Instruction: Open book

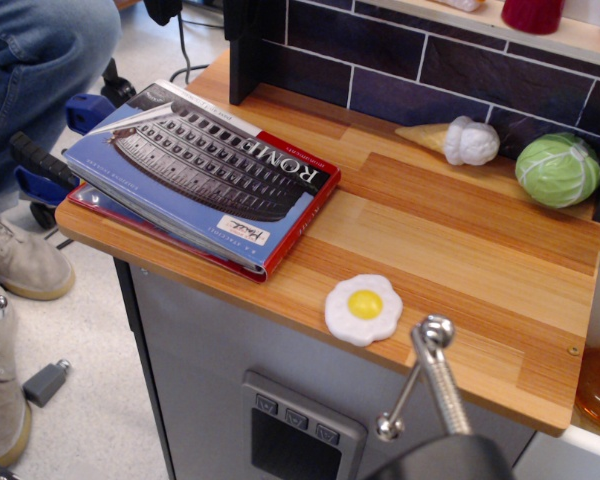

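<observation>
The book (205, 170) lies flat at the left end of the wooden counter (460, 240), its left part hanging over the counter's edge. Its blue cover shows a Colosseum photo, "ROME" in white letters upside down to me, red edges and a small white label near the front corner. The cover rests on the pages, with a slight gap showing along the left side. My gripper (428, 372) shows as dark fingertips at the top left edge of the view. It is beyond the book, touching nothing. How far its jaws are open cannot be made out.
A toy fried egg (364, 308) lies near the counter's front edge, right of the book. A toy ice-cream cone (458, 140) and a green cabbage (557, 170) sit at the back by the dark tiled wall. A black post (248, 50) stands behind the book. A person's legs (30, 90) are at left.
</observation>
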Controlling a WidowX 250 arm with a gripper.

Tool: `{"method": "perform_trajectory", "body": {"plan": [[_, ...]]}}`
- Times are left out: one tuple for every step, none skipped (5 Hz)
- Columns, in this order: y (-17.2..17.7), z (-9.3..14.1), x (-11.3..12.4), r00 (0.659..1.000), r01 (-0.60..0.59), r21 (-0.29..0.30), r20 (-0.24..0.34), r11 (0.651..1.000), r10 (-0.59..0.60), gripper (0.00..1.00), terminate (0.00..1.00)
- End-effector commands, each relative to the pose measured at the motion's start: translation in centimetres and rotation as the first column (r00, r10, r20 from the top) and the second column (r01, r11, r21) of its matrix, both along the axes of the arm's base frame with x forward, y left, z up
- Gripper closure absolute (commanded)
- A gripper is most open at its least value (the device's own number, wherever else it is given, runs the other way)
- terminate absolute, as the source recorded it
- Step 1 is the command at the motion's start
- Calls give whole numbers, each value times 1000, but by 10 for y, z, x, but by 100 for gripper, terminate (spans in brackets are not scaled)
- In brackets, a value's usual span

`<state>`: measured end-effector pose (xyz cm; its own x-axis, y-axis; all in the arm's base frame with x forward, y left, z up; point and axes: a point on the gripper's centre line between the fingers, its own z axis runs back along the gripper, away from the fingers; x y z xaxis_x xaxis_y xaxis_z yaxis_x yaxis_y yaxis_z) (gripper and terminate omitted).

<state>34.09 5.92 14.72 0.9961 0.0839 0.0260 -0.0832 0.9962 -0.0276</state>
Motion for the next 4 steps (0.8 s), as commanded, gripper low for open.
{"method": "perform_trajectory", "body": {"plan": [[0, 0, 0, 1000, 0, 0, 0, 1000, 0, 0, 0], [29, -14, 0, 1000, 28, 2, -2, 1000, -28, 0, 0], [56, -19, 3, 999, 46, -29, 22, 999, -45, 0, 0], [73, -32, 5, 996, 64, -6, 63, 998, -63, 0, 0]]}}
